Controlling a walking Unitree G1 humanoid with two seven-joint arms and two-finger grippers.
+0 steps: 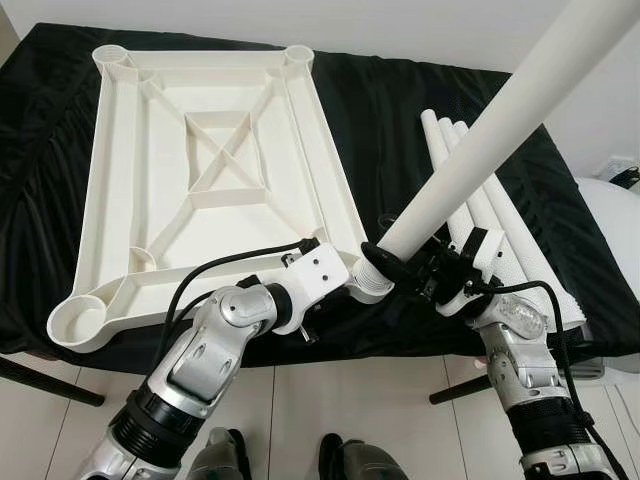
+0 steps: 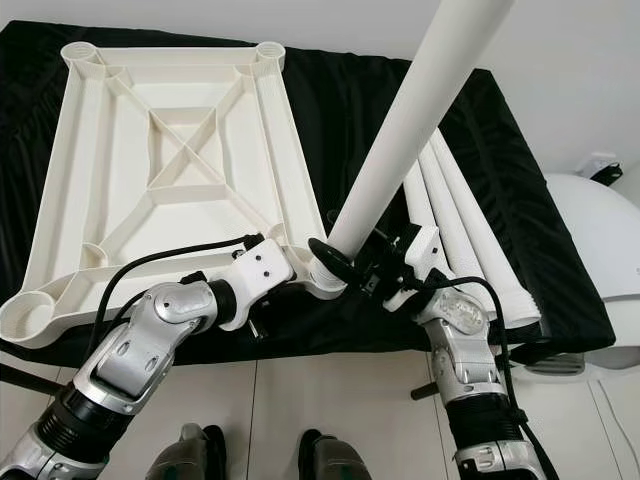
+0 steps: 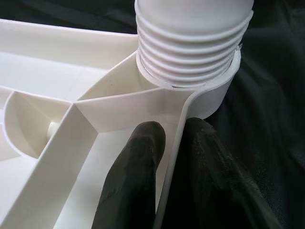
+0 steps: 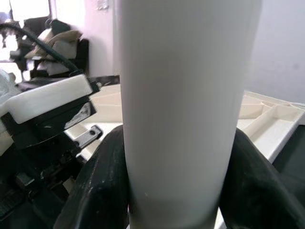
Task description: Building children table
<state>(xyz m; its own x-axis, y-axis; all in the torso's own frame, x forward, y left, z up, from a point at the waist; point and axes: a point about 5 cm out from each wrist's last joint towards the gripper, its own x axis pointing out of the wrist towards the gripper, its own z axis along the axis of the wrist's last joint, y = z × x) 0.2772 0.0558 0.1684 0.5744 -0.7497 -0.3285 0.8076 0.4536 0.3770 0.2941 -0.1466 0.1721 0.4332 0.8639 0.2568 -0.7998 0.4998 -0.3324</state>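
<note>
- Risk of cross-threading: leg (image 1: 500,120) leaning to the right and toward the camera rather than upright in the near right corner socket (image 3: 217,93); ridges likely to bite crookedly if turned at this slant.
- Risk of slipping: smooth round leg clamped low down by the right pincer (image 1: 420,265), long upper length left unsupported and free to lever out.
- Risk of the tabletop (image 1: 215,160) shifting: left pincer (image 3: 171,157) shut on only the thin rim beside the socket, one finger inside, one outside; a hard twist likely to drag the light shell across the black-draped counter (image 1: 390,110).
- White ribbed tabletop lying upside down on the left half of the counter, cross-braced, a round socket at each corner.
- Spare legs (image 1: 485,215) lying side by side to the right, near the counter's edge.
</note>
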